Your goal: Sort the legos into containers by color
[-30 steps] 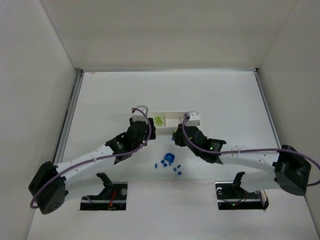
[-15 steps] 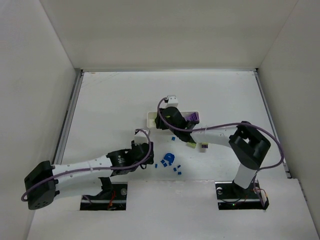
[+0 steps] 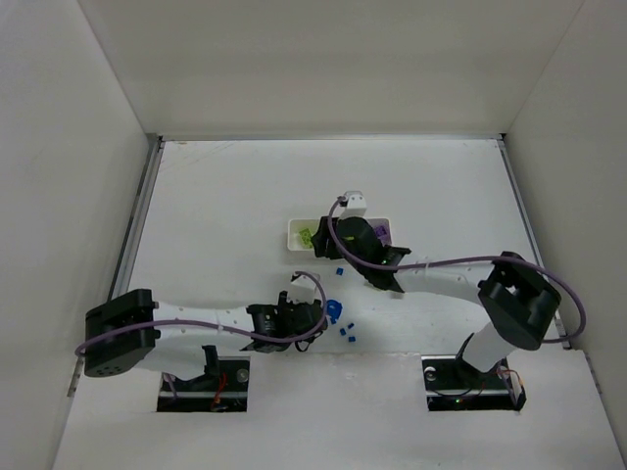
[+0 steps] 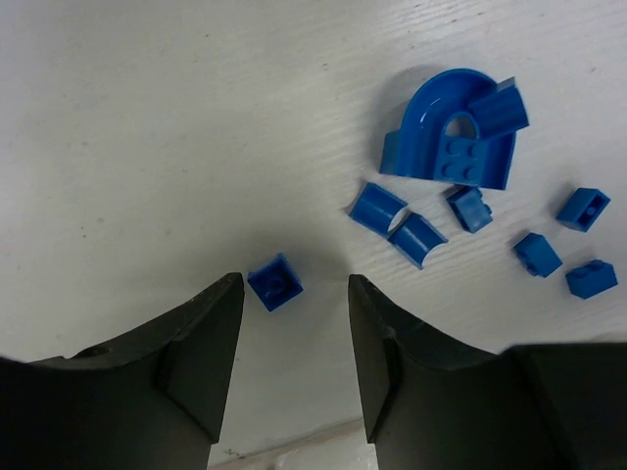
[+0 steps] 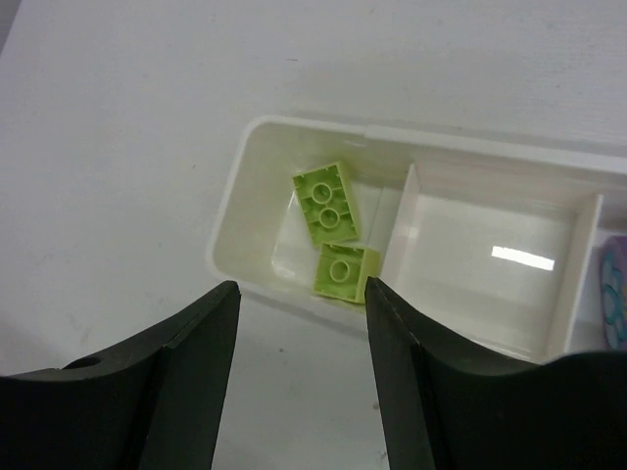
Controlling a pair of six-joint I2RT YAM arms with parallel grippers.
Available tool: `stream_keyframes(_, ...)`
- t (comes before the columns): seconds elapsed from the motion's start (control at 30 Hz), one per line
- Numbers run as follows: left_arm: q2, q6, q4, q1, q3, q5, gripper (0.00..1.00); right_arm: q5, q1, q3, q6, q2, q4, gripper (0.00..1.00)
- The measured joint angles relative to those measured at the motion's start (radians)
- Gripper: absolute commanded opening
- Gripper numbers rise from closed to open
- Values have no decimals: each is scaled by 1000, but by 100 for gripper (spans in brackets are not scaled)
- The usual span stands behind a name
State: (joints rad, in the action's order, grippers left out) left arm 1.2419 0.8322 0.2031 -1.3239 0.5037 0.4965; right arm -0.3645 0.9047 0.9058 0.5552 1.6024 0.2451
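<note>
The white tray (image 5: 235, 245) lies with two lime green bricks (image 5: 329, 203) in its left compartment. The middle compartment (image 5: 495, 264) is empty, and purple shows at the right edge (image 5: 615, 304). My right gripper (image 5: 302, 299) is open and empty, above the tray's left and middle compartments. It hovers over the tray (image 3: 294, 235) in the top view. My left gripper (image 4: 294, 305) is open and low over the table, with a tiny blue brick (image 4: 274, 282) between its fingertips. The round blue piece (image 4: 451, 142) and several blue bits (image 4: 537, 255) lie beyond to the right.
The blue pieces (image 3: 333, 311) lie near the table's front edge, between the two arms. One blue bit (image 3: 338, 269) lies alone just in front of the tray. White walls enclose the table on three sides.
My left arm has pulled back from the tray to the blue pieces near the front edge. My right arm has swung left over the tray's left end.
</note>
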Motion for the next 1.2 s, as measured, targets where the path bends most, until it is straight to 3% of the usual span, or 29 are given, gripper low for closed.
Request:
stream_keyframes(0.17, 34, -2, -31, 4, 13, 11, 35, -25, 25, -101, 26, -79, 21, 59)
stream_keyframes(0.43, 45, -12, -42, 13, 14, 21, 15, -65, 71, -223, 51, -171, 21, 45)
stream_keyframes(0.53, 37, -14, -31, 24, 14, 25, 15, -79, 86, -246, 54, -204, 12, 46)
stream_keyframes(0.7, -62, -40, -4, 68, 20, 50, 15, -100, 152, -274, 58, -237, 6, 58)
stream_keyframes(0.9, -143, -113, -21, 185, 90, 58, 16, -107, 205, -361, 74, -286, -14, 62)
stream_keyframes(1.07, -108, -213, -106, 295, 188, 31, 16, -110, 216, -430, 94, -365, -43, 61)
stream_keyframes(1.2, 40, -283, -202, 381, 318, -35, 17, -110, 221, -468, 110, -430, -72, 51)
